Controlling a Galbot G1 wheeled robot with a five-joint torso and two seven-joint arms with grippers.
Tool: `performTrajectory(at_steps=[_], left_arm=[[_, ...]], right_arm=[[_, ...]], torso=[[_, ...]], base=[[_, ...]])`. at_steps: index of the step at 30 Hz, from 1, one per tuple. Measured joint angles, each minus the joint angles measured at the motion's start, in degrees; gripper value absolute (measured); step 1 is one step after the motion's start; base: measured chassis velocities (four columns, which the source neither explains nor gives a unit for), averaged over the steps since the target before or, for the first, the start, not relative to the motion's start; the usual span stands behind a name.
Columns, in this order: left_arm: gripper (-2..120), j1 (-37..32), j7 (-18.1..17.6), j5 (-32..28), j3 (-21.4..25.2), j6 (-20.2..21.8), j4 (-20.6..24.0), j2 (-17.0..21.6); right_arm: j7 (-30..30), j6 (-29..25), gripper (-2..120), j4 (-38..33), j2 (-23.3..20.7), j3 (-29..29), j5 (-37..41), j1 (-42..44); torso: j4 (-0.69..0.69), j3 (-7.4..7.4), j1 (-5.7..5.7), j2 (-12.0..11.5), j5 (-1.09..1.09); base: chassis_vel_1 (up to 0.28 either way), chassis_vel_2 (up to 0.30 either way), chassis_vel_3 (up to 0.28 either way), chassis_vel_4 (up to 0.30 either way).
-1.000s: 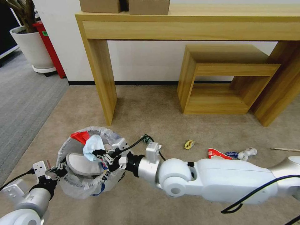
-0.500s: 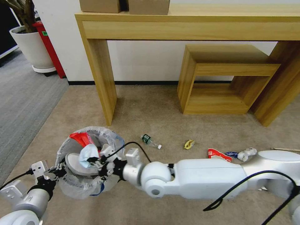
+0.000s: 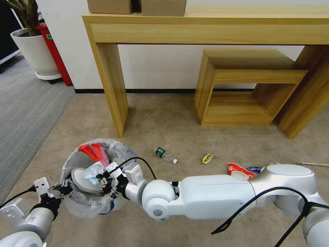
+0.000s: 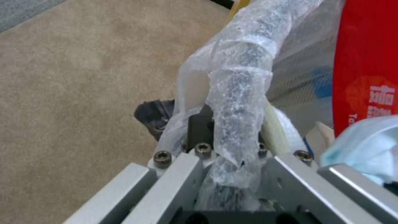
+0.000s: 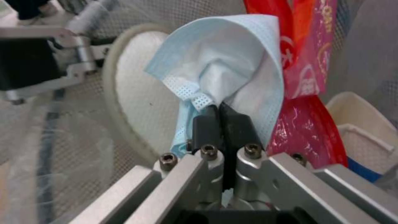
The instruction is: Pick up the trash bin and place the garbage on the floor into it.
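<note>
Head view: trash bin (image 3: 89,205) on beige floor (image 3: 164,123), left gripper (image 3: 65,188) clamped on its near rim. Right gripper (image 3: 102,176) inside the bin, pinched on a blue face mask (image 3: 92,170). Bottle (image 3: 163,155) and wrappers lie loose beyond.

Left wrist view: bag-wrapped rim (image 4: 238,93) between the jaws; thin film, likely slippery, so grip the rim itself.

Right wrist view: mask (image 5: 224,68) soft, light, floppy; slipper (image 5: 141,102) beneath. Bin bottom hidden.
</note>
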State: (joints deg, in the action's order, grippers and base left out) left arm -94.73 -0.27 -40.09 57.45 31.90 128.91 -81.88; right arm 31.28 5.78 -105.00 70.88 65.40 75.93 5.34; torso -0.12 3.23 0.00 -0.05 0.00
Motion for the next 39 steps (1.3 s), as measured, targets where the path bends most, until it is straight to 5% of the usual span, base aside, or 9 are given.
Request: performTrajectory(at_steps=[6, 31, 39], left_arm=[[1, 0.01, 0.05, 0.17, -0.3, 0.0, 0.0, 0.01], [1, 0.77, -0.17, 0.38, -0.53, 0.23, -0.9, -0.09], [1, 0.99, -0.23, 0.37, -0.58, 0.26, -1.47, -0.13]], right_arm=[[2.06, 0.77, 2, 0.52, 1.0, -0.54, 0.09, 0.81], [1.31, 0.77, 95, -6.93, -5.19, -1.53, -1.3, -0.11], [0.76, 0.2, 100, -8.63, -6.31, -1.31, -1.34, -0.44]], torso=[[0.0, 0.0, 0.0, 0.0, 0.0], [0.0, 0.0, 0.0, 0.0, 0.01], [0.0, 0.0, 0.0, 0.0, 0.01]], base=[[0.0, 0.0, 0.0, 0.0], [0.0, 0.0, 0.0, 0.0], [0.0, 0.0, 0.0, 0.0]])
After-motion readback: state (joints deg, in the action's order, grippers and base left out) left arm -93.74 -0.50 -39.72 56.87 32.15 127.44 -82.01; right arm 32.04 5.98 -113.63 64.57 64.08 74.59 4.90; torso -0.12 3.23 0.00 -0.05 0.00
